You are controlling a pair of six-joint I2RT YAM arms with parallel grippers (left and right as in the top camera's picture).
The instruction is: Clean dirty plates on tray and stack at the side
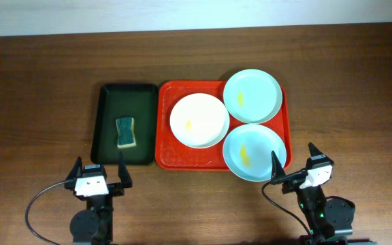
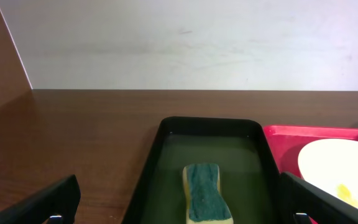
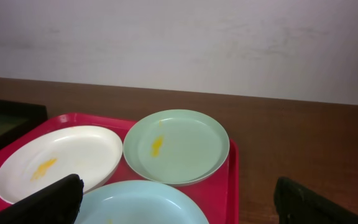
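The red tray point(image 1: 182, 158) lies mid-table and carries three dirty plates. The white plate point(image 1: 199, 120) is on its left, one pale blue-green plate point(image 1: 252, 95) at its far right, another point(image 1: 254, 151) at its near right. Each has a small yellow smear. My left gripper point(image 1: 100, 163) stands open just in front of the green tray, nothing between its fingers. My right gripper point(image 1: 293, 153) is open at the red tray's near right corner, beside the nearest plate point(image 3: 142, 202). The right wrist view also shows the white plate point(image 3: 61, 158) and far plate point(image 3: 179, 146).
A dark green tray point(image 1: 107, 102) lies left of the red one and holds a sponge point(image 1: 125, 132) with a teal top and yellow base. In the left wrist view the sponge point(image 2: 205, 193) lies straight ahead between my open fingers. Bare wooden table surrounds both trays.
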